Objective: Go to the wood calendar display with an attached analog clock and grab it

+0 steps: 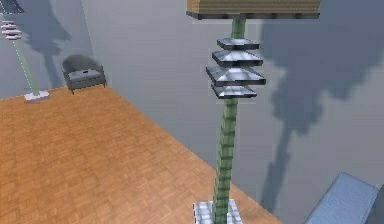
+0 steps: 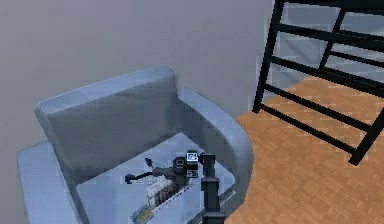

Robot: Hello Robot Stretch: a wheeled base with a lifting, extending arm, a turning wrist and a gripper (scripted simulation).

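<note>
One small pale block (image 2: 158,196) lies on the seat of a blue-grey armchair (image 2: 110,110), low in the arm side view and just left of the arm (image 2: 209,198). It looks boxy and light tan with a few dark marks, too small to make out a clock face or date tiles. Its long axis seems to slant across the seat, from the view's lower left up toward the arm. Which way its front faces cannot be told.

The gripper (image 2: 143,172) shows just above the block, its dark body and two thin fingers reaching left from the white squares (image 2: 186,160). Whether it touches the block or has hold of anything cannot be told, nor how its fingers stand.

The armchair is padded and rounded, with a broad back and thick curved sides in smooth cloth. Right of it, a black frame (image 2: 320,70) of thin straight bars stands on a wood-plank floor (image 2: 310,170) before a plain grey wall.

In the forward view a lamp (image 1: 230,150) rises on a slim green pole, with four stacked silvery plates under a wood-toned shade and a square base. A grey chair (image 1: 85,75) sits by the far wall, with a second lamp (image 1: 25,60) to its left.
</note>
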